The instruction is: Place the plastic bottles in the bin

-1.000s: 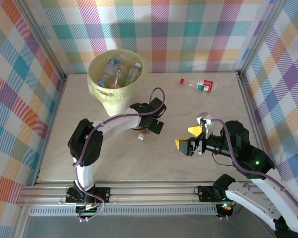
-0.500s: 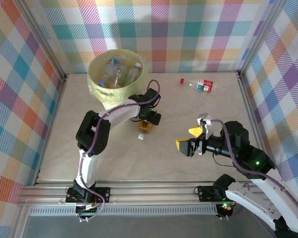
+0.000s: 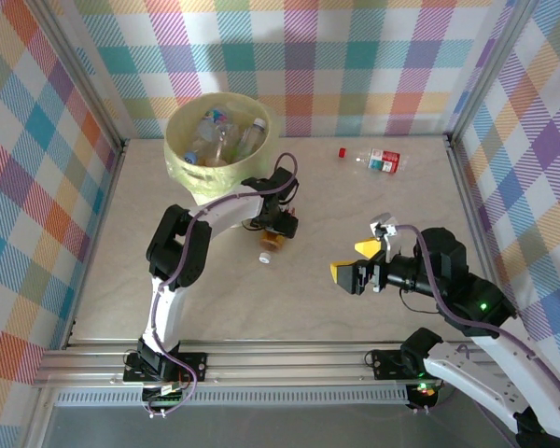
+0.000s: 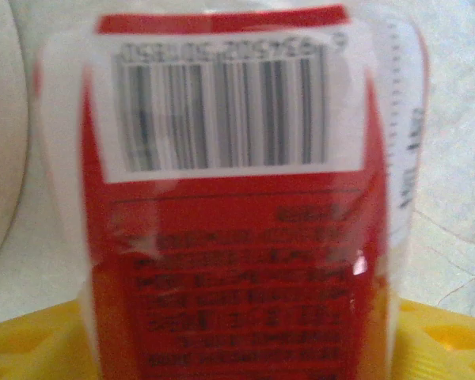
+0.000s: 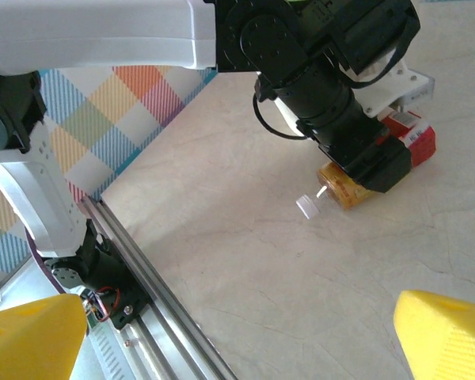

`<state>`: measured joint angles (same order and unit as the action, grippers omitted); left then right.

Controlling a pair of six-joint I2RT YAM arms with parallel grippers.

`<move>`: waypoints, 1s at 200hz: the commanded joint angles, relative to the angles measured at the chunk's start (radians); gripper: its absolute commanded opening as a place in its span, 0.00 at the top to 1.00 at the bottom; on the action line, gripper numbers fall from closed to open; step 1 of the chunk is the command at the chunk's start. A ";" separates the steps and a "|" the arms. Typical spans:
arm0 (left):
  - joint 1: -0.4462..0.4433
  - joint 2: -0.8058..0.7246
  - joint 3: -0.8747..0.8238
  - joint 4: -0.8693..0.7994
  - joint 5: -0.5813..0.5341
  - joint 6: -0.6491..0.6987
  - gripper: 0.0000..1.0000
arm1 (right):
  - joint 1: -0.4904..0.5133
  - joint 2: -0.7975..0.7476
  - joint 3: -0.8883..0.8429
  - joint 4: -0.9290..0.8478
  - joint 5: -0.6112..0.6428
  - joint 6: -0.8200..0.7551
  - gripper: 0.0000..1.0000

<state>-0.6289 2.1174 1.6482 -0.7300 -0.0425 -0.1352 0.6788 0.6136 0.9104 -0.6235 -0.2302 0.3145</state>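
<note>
Red-labelled bottle [image 4: 237, 206] lies between fingers of the left gripper [image 3: 274, 233], grip unclear.

Top external: looking down over the whole table [image 3: 355, 205].
Left wrist: staring very closely at a red-labelled bottle [image 4: 237, 237].
Right wrist: viewing that bottle obliquely from above.

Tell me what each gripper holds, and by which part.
Right gripper: open, empty. Left gripper straddles the red-labelled bottle at its label; whether it grips cannot be told.
</note>
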 commanded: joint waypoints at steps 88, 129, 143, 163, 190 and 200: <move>-0.107 -0.140 0.041 -0.052 0.090 0.017 0.43 | -0.003 -0.046 0.039 -0.068 0.046 0.024 0.00; -0.118 -0.222 0.107 -0.062 0.214 0.019 0.42 | -0.003 -0.054 0.056 -0.065 0.066 0.025 0.00; -0.120 -0.247 0.148 -0.071 0.254 0.019 0.42 | -0.003 -0.053 0.061 -0.059 0.068 0.024 0.00; -0.120 -0.261 0.235 -0.105 0.301 0.027 0.42 | -0.003 -0.051 0.064 -0.045 0.062 0.027 0.00; -0.118 -0.241 0.453 -0.187 0.349 0.031 0.42 | -0.003 -0.055 0.083 -0.007 0.036 0.046 0.00; -0.116 -0.226 0.533 -0.225 0.347 0.035 0.42 | -0.003 -0.054 0.096 0.019 0.017 0.047 0.00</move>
<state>-0.7433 1.9007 2.0109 -0.8570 0.2428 -0.1181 0.6788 0.5720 0.9497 -0.6773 -0.1772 0.3382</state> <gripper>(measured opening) 0.603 0.996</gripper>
